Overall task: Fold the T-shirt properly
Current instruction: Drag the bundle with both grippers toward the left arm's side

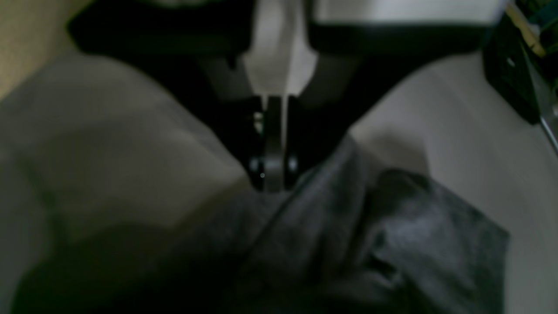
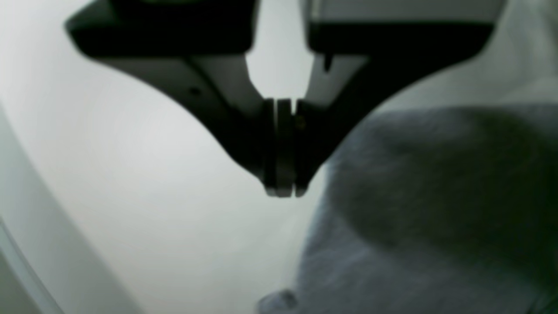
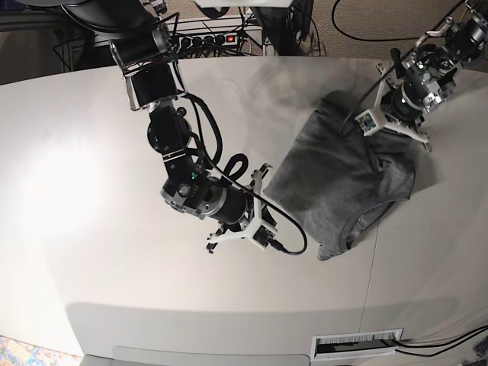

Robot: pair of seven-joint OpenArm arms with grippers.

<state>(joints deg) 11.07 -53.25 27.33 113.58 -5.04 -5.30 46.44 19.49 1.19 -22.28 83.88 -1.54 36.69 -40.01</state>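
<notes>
Under the left wrist camera, the left gripper (image 1: 273, 181) had its jaws pressed together well above the T-shirt (image 1: 370, 244). From the right wrist view, the right gripper (image 2: 282, 189) was clamped on nothing, just beside the shirt's edge. Overhead, the T-shirt lay crumpled on the white table (image 3: 91, 191) between both arms.

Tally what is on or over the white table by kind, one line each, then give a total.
T-shirt: 1, grey, crumpled.
Robot arms: 2, each ending in one tool, the left tool and the right tool.
Total: 3.
</notes>
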